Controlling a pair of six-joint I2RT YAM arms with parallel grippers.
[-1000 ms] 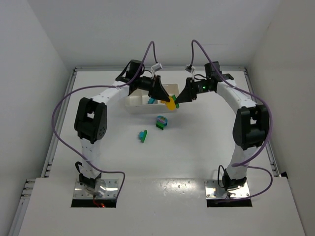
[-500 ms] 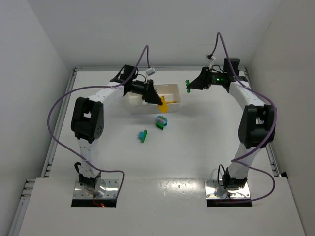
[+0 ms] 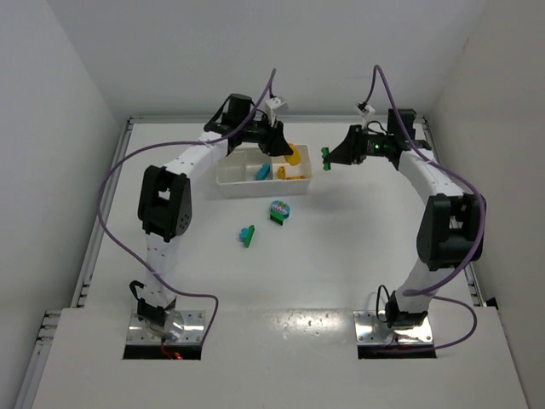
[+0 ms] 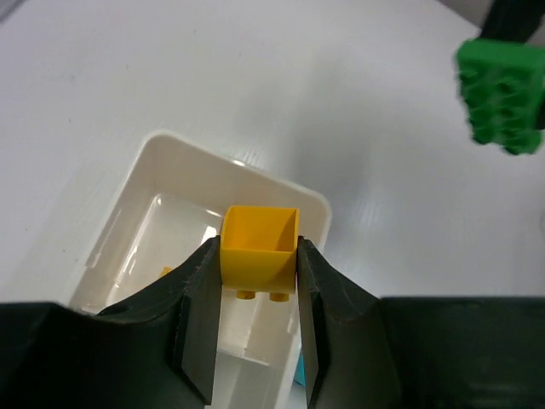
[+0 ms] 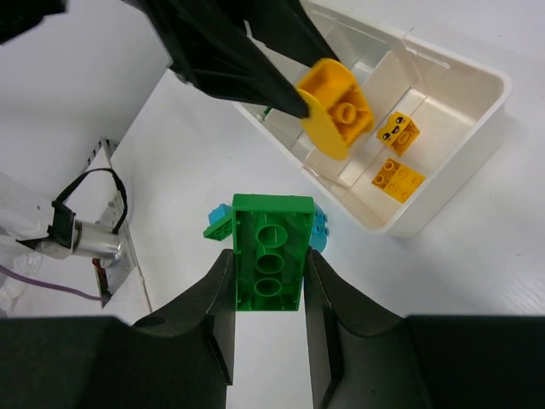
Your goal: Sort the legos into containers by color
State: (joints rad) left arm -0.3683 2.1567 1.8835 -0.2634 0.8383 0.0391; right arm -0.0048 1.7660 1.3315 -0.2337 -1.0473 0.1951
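Note:
My left gripper (image 3: pixel 288 154) is shut on a yellow-orange lego (image 4: pixel 260 251) and holds it above the right end of the white tray (image 3: pixel 230 179). My right gripper (image 3: pixel 330 156) is shut on a green lego (image 5: pixel 271 251), held in the air just right of the tray. The green lego also shows in the left wrist view (image 4: pixel 502 94). The tray's right compartment (image 5: pixel 443 128) holds two yellow legos (image 5: pixel 398 179). A cyan lego (image 3: pixel 263 171) lies in the compartment to the left of that. Two cyan-and-green legos (image 3: pixel 278 210) (image 3: pixel 247 235) lie on the table in front of the tray.
The tray stands at the back middle of the white table (image 3: pixel 358 247). White walls close in the back and both sides. Purple cables (image 3: pixel 111 183) loop off both arms.
The two grippers were together at a joined yellow and green piece. The right pulled away right with the green lego. The left then carried the yellow lego back over the tray's right end.

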